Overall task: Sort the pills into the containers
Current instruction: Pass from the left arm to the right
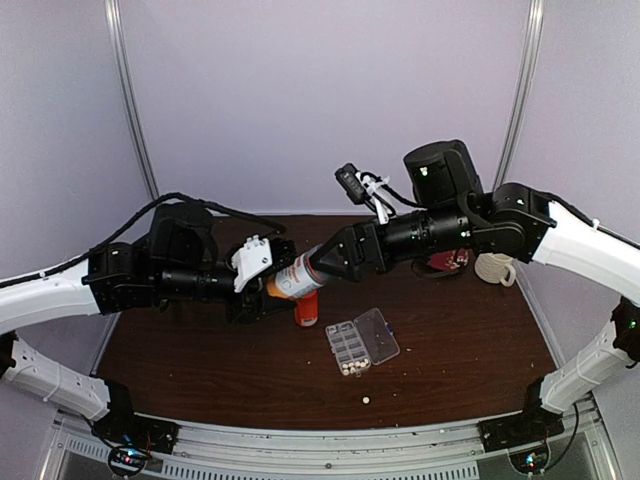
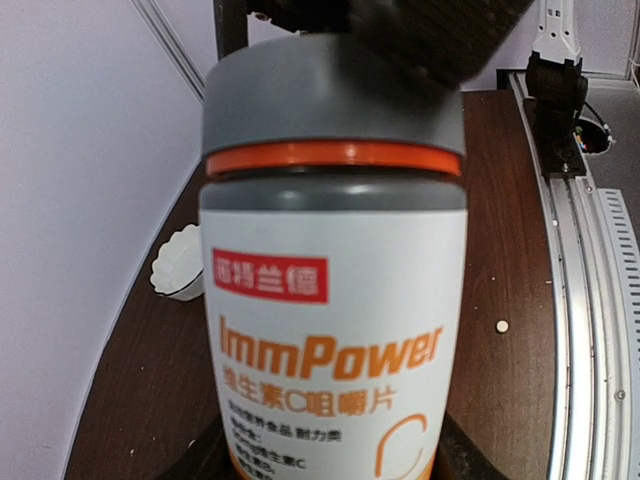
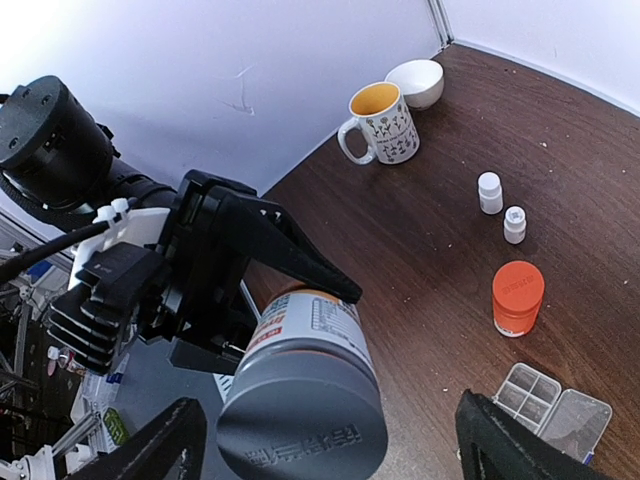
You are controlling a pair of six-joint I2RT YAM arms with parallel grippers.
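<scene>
The left gripper (image 1: 272, 286) has its fingers clamped on the body of an ImmPower supplement bottle (image 2: 335, 330), held tilted above the tabletop (image 1: 200, 370). The right gripper (image 3: 330, 410) has its fingers spread either side of the bottle's grey cap (image 3: 300, 425), not pinching it. Below stands 1 orange-capped bottle (image 1: 307, 310). Right of it lies the open organizer box (image 1: 380, 335), with pills (image 1: 350, 368) clustered at its near end and 1 loose pill (image 1: 366, 400) nearer still.

Soft, even light, faint shadows; bottle (image 2: 335, 330) in the left gripper (image 1: 268, 289) slightly blurred, wall (image 3: 40, 30) behind it pale lavender-grey.
</scene>
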